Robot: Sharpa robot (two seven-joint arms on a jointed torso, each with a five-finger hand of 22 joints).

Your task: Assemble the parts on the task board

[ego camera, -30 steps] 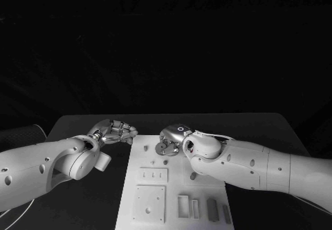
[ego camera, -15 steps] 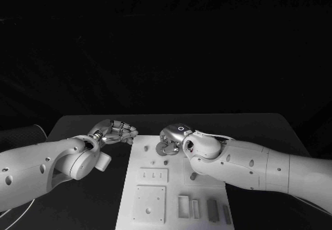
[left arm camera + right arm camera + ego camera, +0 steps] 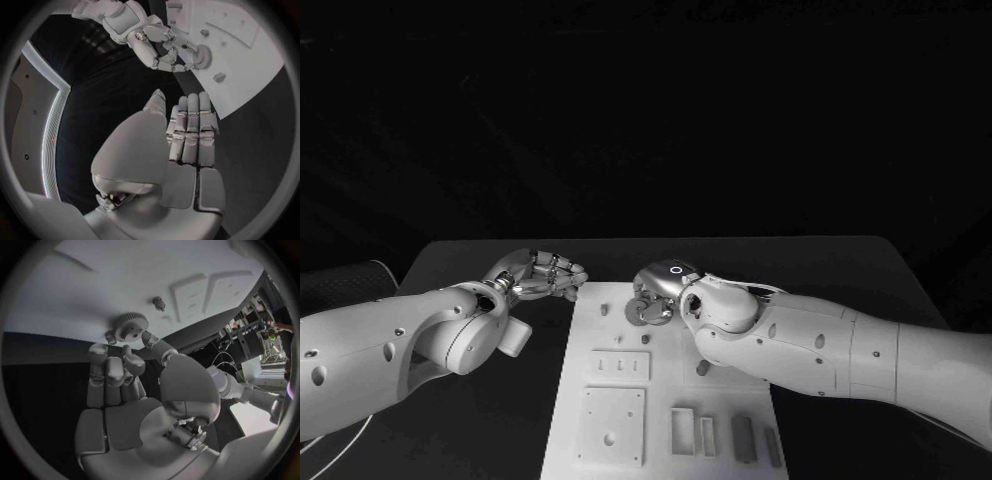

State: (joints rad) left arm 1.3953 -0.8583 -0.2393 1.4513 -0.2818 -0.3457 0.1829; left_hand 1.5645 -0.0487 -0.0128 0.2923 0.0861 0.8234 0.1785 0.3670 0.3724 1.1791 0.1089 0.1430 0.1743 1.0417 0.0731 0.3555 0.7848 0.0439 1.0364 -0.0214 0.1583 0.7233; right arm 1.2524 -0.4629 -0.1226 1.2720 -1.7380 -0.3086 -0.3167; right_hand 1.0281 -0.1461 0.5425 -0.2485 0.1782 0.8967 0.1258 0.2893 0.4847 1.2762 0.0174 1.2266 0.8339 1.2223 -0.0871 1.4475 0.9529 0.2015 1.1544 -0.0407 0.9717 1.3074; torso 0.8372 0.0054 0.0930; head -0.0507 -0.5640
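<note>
Right hand (image 3: 651,303) fingers touch gear (image 3: 130,326) on task board (image 3: 596,420) — grip unclear; left hand (image 3: 538,277) curled, holding nothing.

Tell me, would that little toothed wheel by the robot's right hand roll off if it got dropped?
Possibly. The gear is round, so on edge it could roll; its flat faces suggest it would soon topple and lie still on the task board. It looks rigid, not floppy. Its teeth probably give the right hand's fingers some grip.

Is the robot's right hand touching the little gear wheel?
Touching: right wrist view shows the right hand's fingertips against the gear on the task board.
</note>
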